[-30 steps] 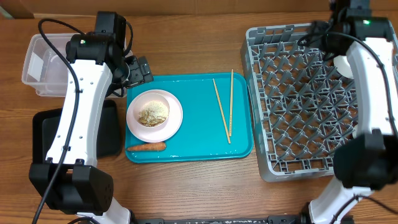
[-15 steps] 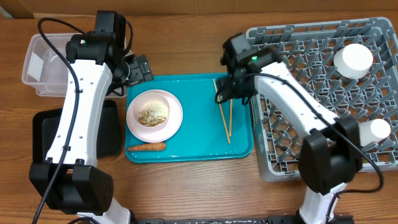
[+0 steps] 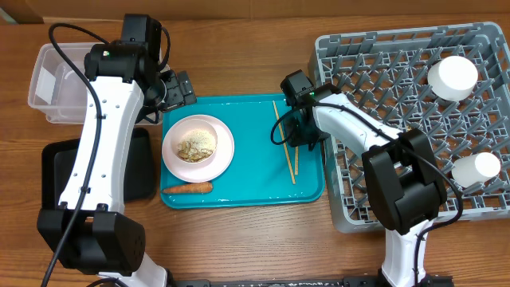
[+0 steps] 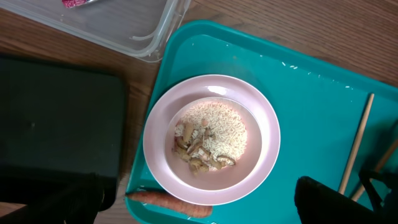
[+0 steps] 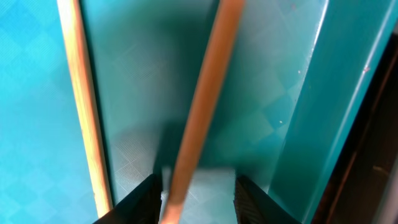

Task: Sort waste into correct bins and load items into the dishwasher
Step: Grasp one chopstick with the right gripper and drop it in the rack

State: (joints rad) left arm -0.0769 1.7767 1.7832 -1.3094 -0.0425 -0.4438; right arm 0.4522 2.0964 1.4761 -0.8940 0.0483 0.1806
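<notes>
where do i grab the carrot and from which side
Come straight down on the carrot near its left end, fingers closing across its width. It lies flat along the teal tray's front edge, and the pink plate rim curves away there, probably leaving finger room.

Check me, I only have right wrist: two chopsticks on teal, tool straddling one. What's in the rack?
Observer: Two white pieces in the grey rack: a white bowl at the far side, a white cup at the right edge.
Operator: Left arm?
Observer: Left tool is open and empty, by the teal tray's far-left corner.
Operator: Waste left?
Observer: Food scraps in the pink bowl on the plate, a carrot beside it.
</notes>
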